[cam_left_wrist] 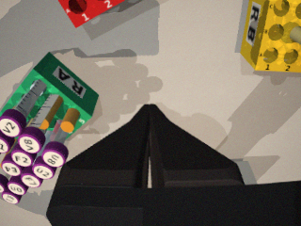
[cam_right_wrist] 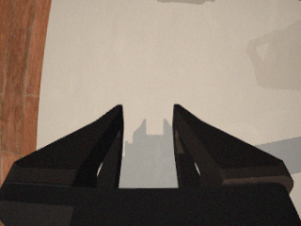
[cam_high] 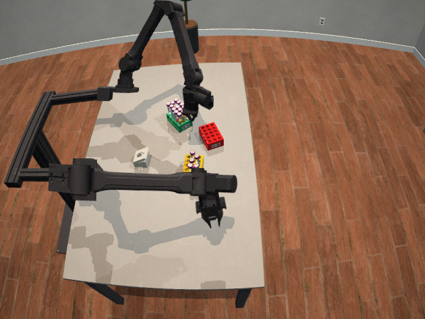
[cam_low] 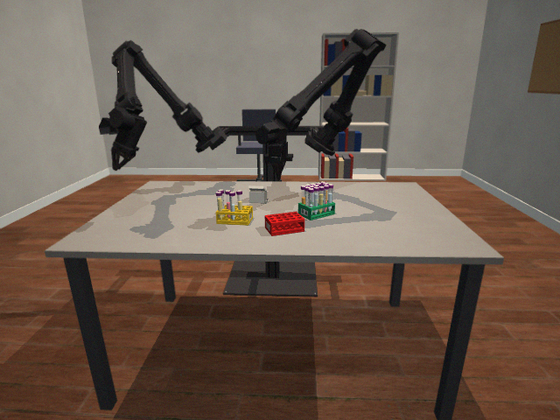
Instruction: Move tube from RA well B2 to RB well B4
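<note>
The green rack RA (cam_high: pixel 177 123) stands at the middle of the table with several purple-capped tubes (cam_high: pixel 175 106); it also shows in the left wrist view (cam_left_wrist: pixel 56 97). The yellow rack RB (cam_high: pixel 188 161) holds several tubes and shows partly in the left wrist view (cam_left_wrist: pixel 273 25). My left gripper (cam_high: pixel 190 116) hangs high above the table beside RA. Its fingers (cam_left_wrist: pixel 150 109) are shut together with nothing between them. My right gripper (cam_high: pixel 214 224) is far from both racks, high over bare table. Its fingers stand apart and empty.
An empty red rack (cam_high: pixel 210 135) sits between RA and RB, toward the table's far edge. A small grey button box (cam_high: pixel 141 157) sits on the base side of RB. The right arm's long link stretches across just beside RB.
</note>
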`<action>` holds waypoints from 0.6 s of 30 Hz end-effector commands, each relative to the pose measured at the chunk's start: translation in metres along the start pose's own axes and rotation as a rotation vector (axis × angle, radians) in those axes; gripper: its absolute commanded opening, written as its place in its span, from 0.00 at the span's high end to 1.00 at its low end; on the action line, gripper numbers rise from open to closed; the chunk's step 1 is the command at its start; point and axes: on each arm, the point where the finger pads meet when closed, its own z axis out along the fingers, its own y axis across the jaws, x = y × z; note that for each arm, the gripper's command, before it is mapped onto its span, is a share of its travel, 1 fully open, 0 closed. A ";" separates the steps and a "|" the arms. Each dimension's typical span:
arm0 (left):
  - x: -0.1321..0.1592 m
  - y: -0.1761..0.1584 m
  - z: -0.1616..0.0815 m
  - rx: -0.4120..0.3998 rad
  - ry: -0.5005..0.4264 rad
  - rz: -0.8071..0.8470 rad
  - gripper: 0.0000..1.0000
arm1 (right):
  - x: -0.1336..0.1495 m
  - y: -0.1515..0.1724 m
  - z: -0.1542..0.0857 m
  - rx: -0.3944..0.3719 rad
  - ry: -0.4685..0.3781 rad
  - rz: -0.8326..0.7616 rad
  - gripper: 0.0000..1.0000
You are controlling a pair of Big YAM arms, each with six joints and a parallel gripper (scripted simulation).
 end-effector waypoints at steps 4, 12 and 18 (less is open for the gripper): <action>0.005 -0.004 0.006 -0.008 0.016 0.035 1.00 | -0.009 0.009 -0.005 -0.015 -0.006 0.024 0.70; 0.005 -0.004 0.006 -0.008 0.016 0.035 1.00 | -0.009 0.009 -0.005 -0.015 -0.006 0.024 0.70; -0.010 -0.025 -0.004 0.005 -0.010 0.014 1.00 | -0.009 0.009 -0.005 -0.015 -0.006 0.024 0.70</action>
